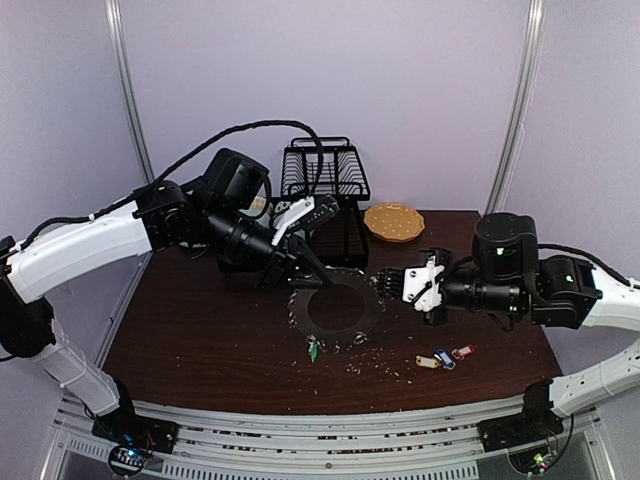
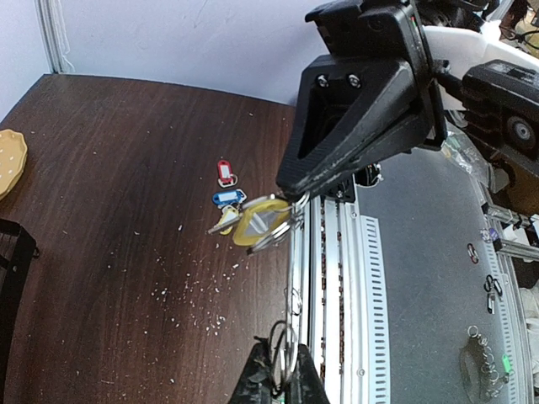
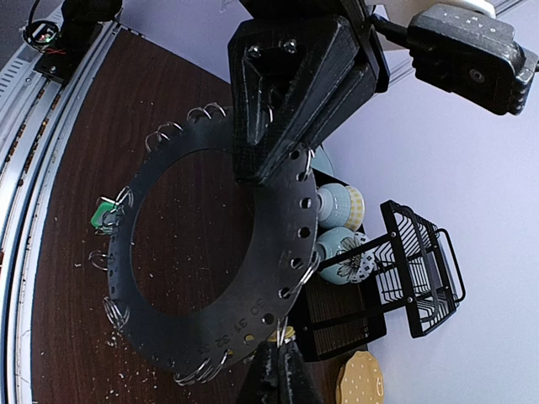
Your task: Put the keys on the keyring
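Reaching in from the left, my left arm stretches high above the worktop (image 1: 200, 330), and my left pincer (image 1: 298, 268) meets the far-left rim of the keyring (image 3: 210, 324). Its fingers are pressed together on the flat disc, clamping that rim.

My right arm comes in from the right with the forearm nearly level. My right pincer (image 1: 383, 283) sits at the opposite, right-hand rim. Its tips are squeezed fully together, pinching a split ring (image 2: 271, 241) at the disc's edge. A yellow-tagged key (image 2: 253, 225) sits right against those tips.

The keyring is near the middle of the worktop, in front of a black wire rack (image 1: 325, 175). It is lifted clear of the wood.

A green-tagged key (image 1: 314, 350) hangs from a ring on its near rim. Three more keys lie close together on the worktop at the near right, well apart from the keyring: a second yellow one (image 1: 427, 362), a blue one (image 1: 444, 358) and a red one (image 1: 463, 352).
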